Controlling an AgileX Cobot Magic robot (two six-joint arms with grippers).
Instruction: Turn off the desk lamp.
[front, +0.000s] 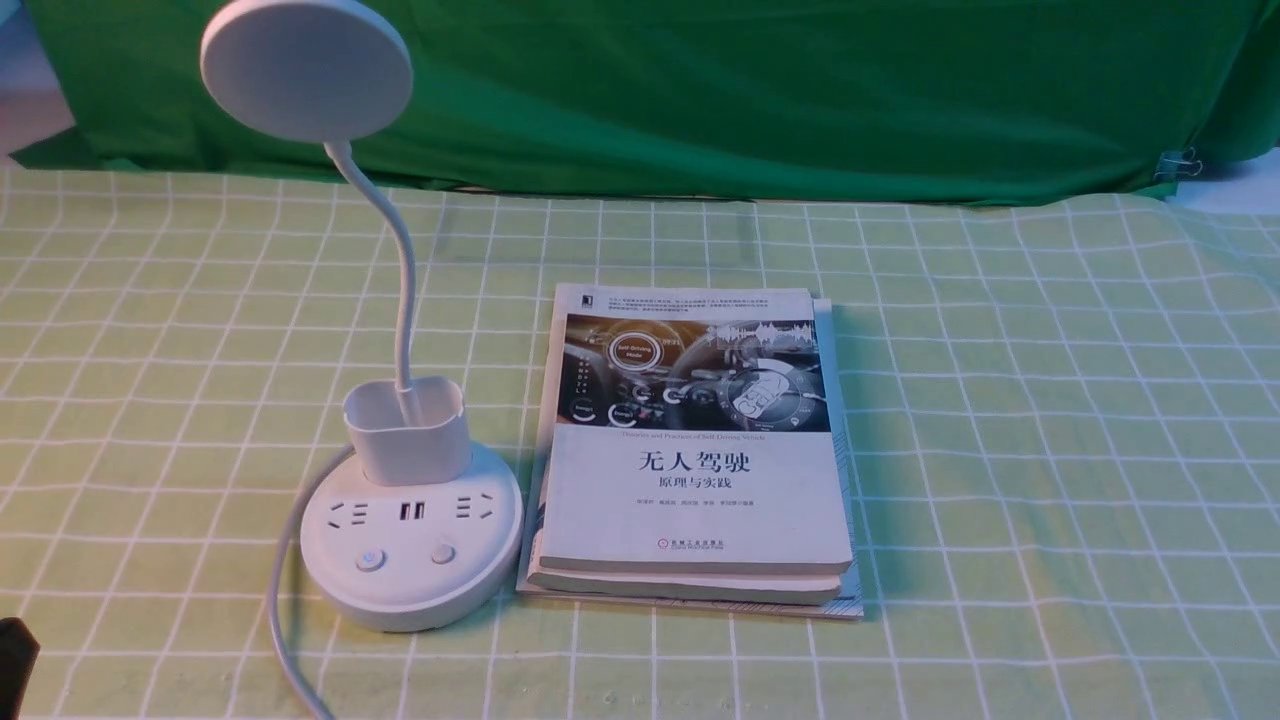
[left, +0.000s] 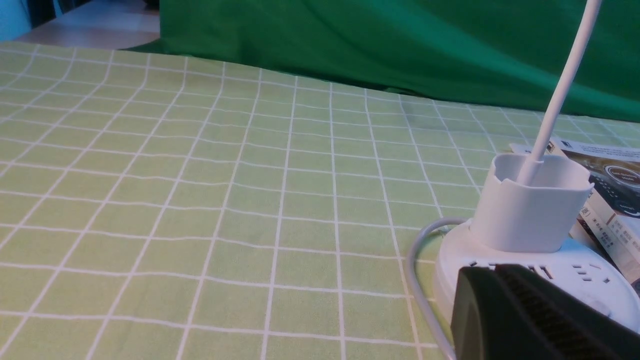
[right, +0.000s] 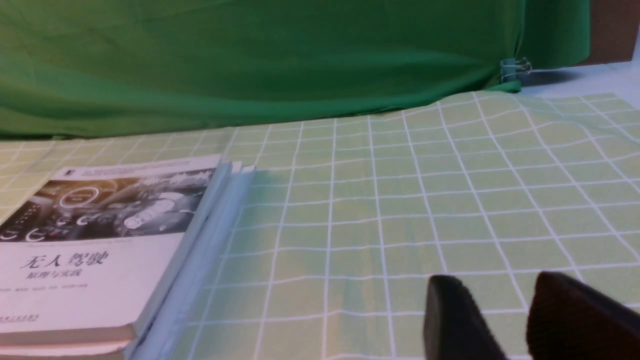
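Observation:
The white desk lamp stands on the left of the table. Its disc head (front: 305, 68) faces toward me, on a thin bent neck (front: 400, 270) that rises from a small cup (front: 407, 430). The round base (front: 412, 585) has sockets and two buttons (front: 371, 559), (front: 443, 553). My left gripper (left: 492, 271) is shut and empty. In the left wrist view it overlaps the near side of the base (left: 590, 280). In the front view only a black part of it (front: 14, 655) shows, at the bottom left, apart from the lamp. My right gripper (right: 500, 287) is open and empty, low over the cloth right of the book.
A stack of books (front: 695, 470) lies right beside the lamp base, also in the right wrist view (right: 100, 260). The lamp's grey cord (front: 280, 600) runs from the base toward the front edge. A green checked cloth (front: 1050, 450) covers the table. A green curtain (front: 750, 90) hangs behind.

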